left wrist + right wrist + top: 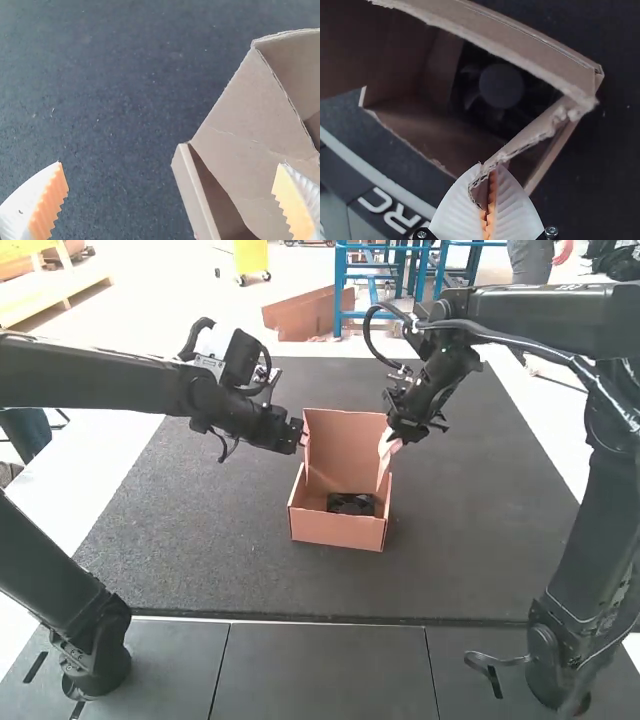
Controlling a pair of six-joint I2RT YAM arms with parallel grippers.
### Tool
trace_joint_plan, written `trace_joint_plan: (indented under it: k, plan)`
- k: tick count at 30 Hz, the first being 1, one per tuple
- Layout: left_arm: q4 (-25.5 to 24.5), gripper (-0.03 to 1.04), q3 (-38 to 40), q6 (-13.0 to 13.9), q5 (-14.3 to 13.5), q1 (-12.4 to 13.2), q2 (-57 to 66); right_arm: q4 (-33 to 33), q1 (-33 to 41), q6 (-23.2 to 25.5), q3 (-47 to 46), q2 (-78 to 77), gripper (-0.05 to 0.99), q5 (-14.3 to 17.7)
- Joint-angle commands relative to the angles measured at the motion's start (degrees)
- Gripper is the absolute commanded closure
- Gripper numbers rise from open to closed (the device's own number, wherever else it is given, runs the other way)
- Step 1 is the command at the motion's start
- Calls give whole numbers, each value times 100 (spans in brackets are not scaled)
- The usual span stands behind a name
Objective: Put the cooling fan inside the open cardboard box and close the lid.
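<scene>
Already fan (352, 504) inside box (337, 525); right jaws pinching flap (540, 131).

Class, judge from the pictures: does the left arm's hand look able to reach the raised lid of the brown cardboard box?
Probably yes. The left hand is open right beside the raised brown cardboard lid, nothing between; the right hand pinches the far side flap.

My work area is basically one big dark grey mat (200, 540), and up close it's got a fine speckled, felt-like texture. It lies flat on a pale, almost white floor (85, 475) that shows along both sides of it. Nearest my end there's a row of flat dark panels (320, 670) with thin seams between them. The lighting's bright and even, and the shadows are pretty soft.
</scene>
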Motion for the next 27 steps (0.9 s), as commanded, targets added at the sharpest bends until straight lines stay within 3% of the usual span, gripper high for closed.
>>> trace_joint_plan:
  k: [1,15,27]
  plan:
    - [39,4,-153,-39,144,-110,-231,-30,164,-65,-158,-249,94,-171]
    - [-76,4,-583,-48,136,-171,-661,-92,437,-329,-773,-443,94,-180]
    - [-717,4,-847,-13,109,-136,-1672,-127,542,-628,-966,-443,94,348]
